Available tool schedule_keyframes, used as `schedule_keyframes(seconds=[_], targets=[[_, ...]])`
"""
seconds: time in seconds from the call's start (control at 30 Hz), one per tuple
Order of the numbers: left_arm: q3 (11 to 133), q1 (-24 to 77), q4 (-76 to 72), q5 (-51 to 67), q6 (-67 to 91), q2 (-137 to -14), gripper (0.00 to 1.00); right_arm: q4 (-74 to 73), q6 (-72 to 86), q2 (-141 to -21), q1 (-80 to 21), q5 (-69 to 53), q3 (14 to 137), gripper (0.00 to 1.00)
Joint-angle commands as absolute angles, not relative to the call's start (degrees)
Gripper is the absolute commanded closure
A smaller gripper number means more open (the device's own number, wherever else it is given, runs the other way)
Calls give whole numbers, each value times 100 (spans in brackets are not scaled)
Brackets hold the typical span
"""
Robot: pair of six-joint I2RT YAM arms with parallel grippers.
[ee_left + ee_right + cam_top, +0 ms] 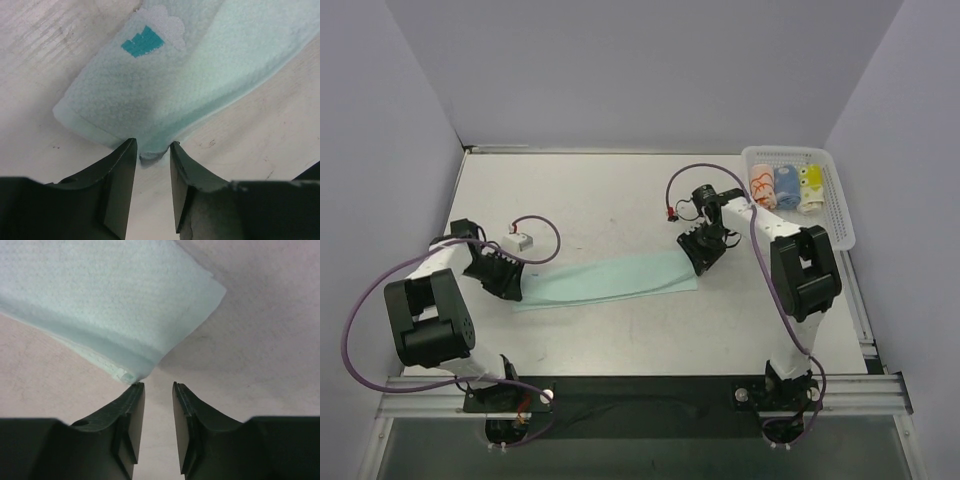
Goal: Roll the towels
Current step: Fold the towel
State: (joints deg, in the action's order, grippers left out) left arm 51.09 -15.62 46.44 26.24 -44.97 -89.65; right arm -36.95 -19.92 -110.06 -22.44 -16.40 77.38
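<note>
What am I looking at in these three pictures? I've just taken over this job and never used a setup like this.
The machine is two robot arms bolted at the near edge of a table. The overhead picture looks down from behind them, with the left arm on the left and the right arm on the right. The other two pictures come from a camera on each wrist, looking past the two dark fingers of that arm's tool.

A pale mint-green towel lies folded lengthwise into a strip between the arms. The left tool sits at one end and the right tool at the other. Both have their fingers parted, and neither clamps the cloth. The left tips touch a corner; the right tips stop just short.

At the far right, a white basket holds three rolled towels.
</note>
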Motion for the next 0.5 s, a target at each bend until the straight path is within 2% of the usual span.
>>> schedule_keyframes(seconds=[0.0,0.07,0.13,0.27,0.47], targets=[[5422,-1608,5150,3005,-4921,-8605,57,-4279,-2302,-10293,-2215,-2046,7603,68],[5545,-1643,5404,3137,-5070,-8456,52,-4438,-2469,-10178,-2206,-2258,7498,62],[5685,-1661,5545,3278,-5097,-8359,52,-4570,-2487,-10037,-2171,-2495,7462,61],[5923,-1661,5616,3480,-4879,-8420,51,-4570,-2111,-10159,-2074,-2707,7768,61],[6258,-1661,5477,3552,-4213,-8885,51,-4334,-1135,-11021,-2118,-2392,8463,66]])
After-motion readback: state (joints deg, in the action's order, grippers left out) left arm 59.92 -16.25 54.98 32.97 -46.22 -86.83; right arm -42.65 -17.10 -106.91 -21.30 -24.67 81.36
